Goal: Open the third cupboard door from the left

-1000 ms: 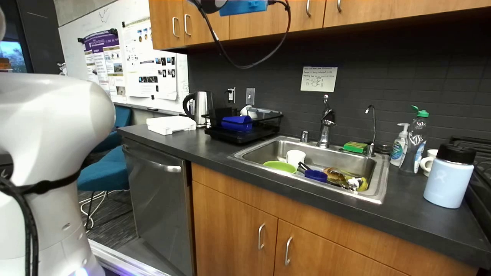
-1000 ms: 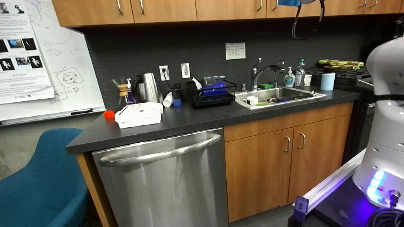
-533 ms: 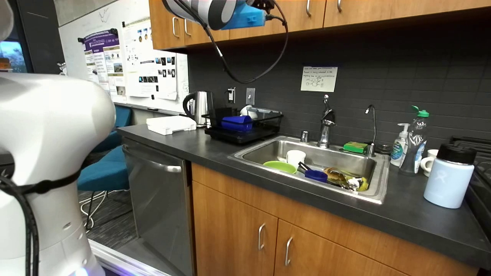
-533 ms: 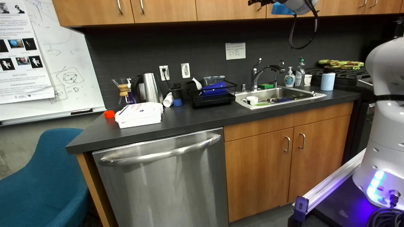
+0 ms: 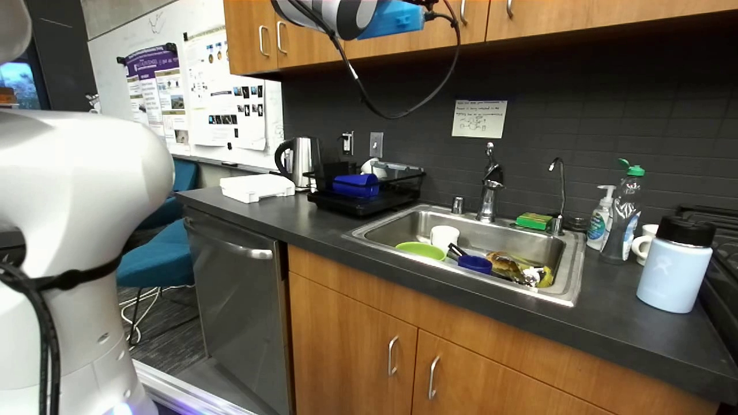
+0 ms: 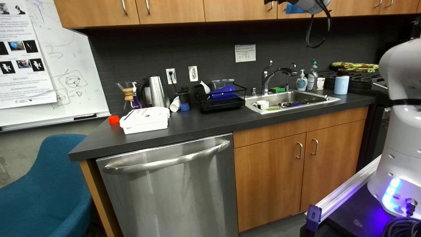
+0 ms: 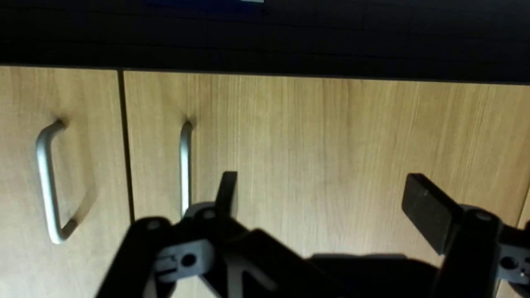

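Third cupboard door (image 7: 323, 124), a flat, medium-brown wooden panel, hangs closed in the upper wall row, above the black wire dish rack (image 6: 223, 102) and the pale handwritten note (image 6: 245, 53); both exterior views crop its top. In the wrist view the black two-fingered gripper (image 7: 321, 176) stands before it, its fingers (image 7: 430, 211) spread wide, holding nothing, with wood grain showing between them. The short silver bar handle (image 7: 185, 165) lies just outside that gap, partly hidden behind one finger; whether they touch cannot be told.
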